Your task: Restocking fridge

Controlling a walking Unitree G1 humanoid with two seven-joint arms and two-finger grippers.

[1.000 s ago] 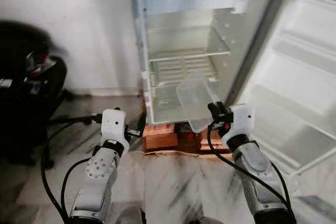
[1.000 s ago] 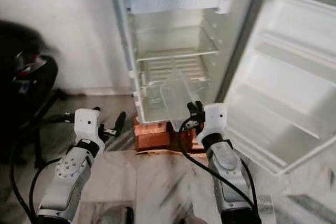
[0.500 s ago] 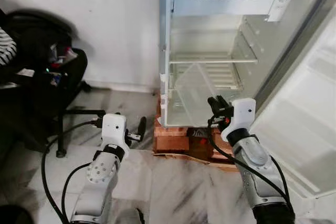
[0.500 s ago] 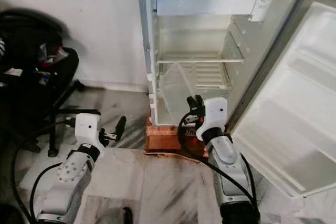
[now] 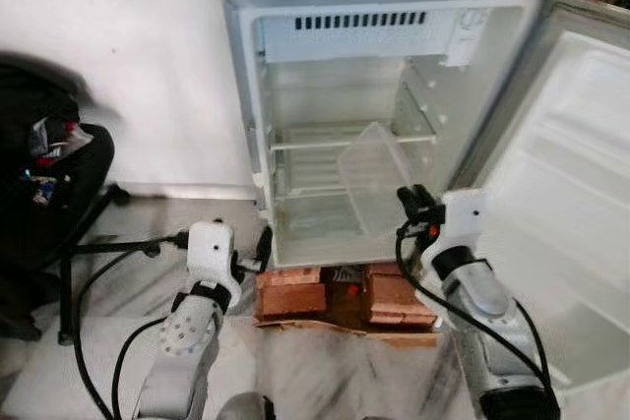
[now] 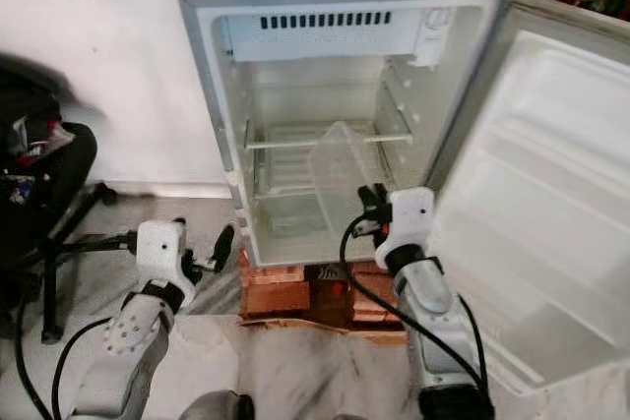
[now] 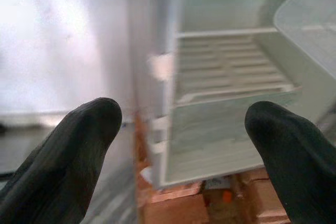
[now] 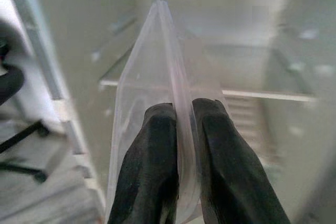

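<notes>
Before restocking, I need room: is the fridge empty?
Empty: the fridge shelves are bare. The right end effector holds a clear plastic container before it.

Clear tray (image 5: 374,176) before open fridge (image 5: 335,76)

I see the fridge (image 5: 379,95) straight ahead, standing on bricks (image 5: 291,294), its door (image 5: 571,213) swung open to my right. My right gripper (image 8: 181,129) holds a container (image 5: 372,172) at the fridge's front edge, before the shelf (image 5: 305,140); a chair (image 5: 44,194) sits far left.
</notes>
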